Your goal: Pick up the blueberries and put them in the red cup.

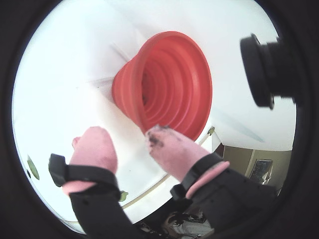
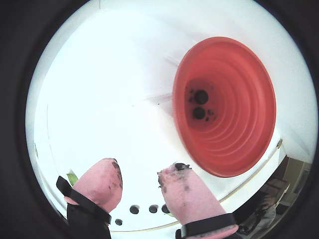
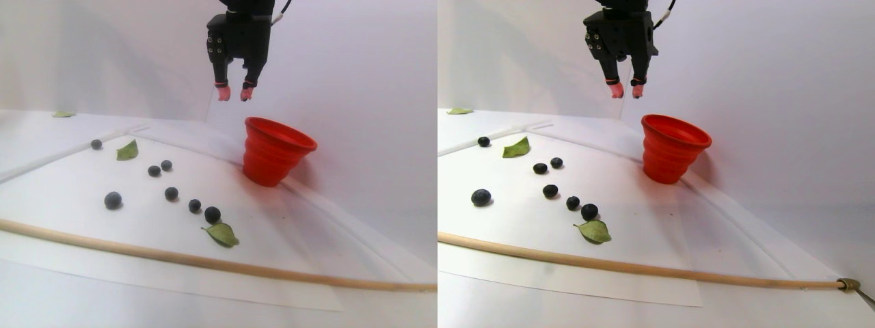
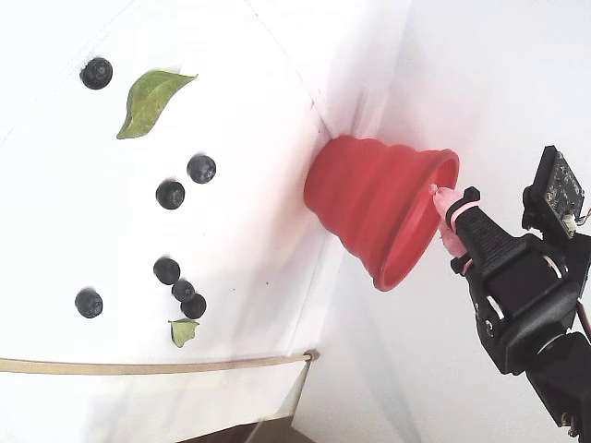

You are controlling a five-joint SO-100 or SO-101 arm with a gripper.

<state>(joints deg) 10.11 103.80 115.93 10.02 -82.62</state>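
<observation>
Stereo pair view: pink-tipped black gripper (image 3: 233, 93), spread and empty, hangs high just left of the ridged red cup (image 3: 277, 160); remaining small dark blueberries (image 3: 171, 193) lie lower left, nearer camera.

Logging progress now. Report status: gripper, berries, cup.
Gripper open, empty, raised beside red cup. Two blueberries inside cup; seven loose on the sheet. Path clear.

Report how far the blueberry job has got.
Done: two blueberries lie at the bottom of the red cup. In hand: nothing; the tool hangs open and empty above the table, beside the cup. Left: seven blueberries on the white sheet among the green leaves.
</observation>
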